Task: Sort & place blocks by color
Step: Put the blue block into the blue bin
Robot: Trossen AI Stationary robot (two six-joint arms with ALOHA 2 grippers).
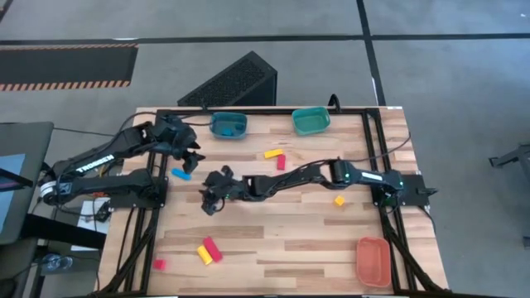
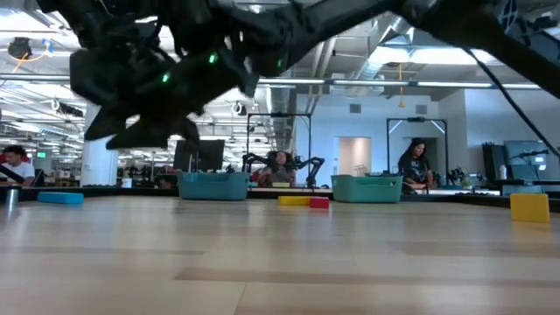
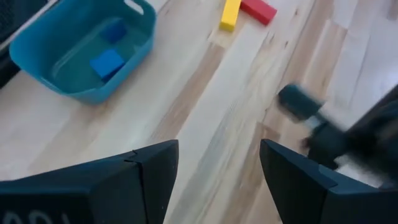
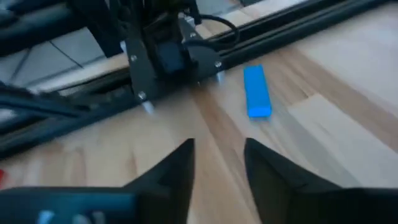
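- Blocks noted as small solid-coloured plastic pieces, bars and cubes, scattered over the wooden counter (image 1: 273, 248); a blue bar (image 4: 257, 92) lies flat near the counter's left frame rail, just beside the left arm's base.
- A yellow bar (image 1: 272, 153) and a red bar (image 1: 281, 161) are seen touching at one end, between the teal bin and the right arm; a yellow cube (image 1: 339, 200) lies alone near the right arm's base.
- A red bar (image 1: 213, 248) and a yellow bar (image 1: 203, 254) lie side by side at the near left; a small red cube (image 1: 158, 264) sits apart at the left edge.
- Blue bin (image 3: 81, 53) at the far edge: two blue blocks (image 3: 107, 62) recorded inside.
- Teal bin (image 1: 310, 121) at the far edge, orange bin (image 1: 373, 260) at the near right corner; contents cannot be told.
- Left gripper (image 3: 217, 180) held above the counter near the blue bin; jaws apart, nothing between them.
- Right gripper (image 4: 219, 168) reached across mid-counter toward the blue bar; jaws narrowly apart, nothing held.
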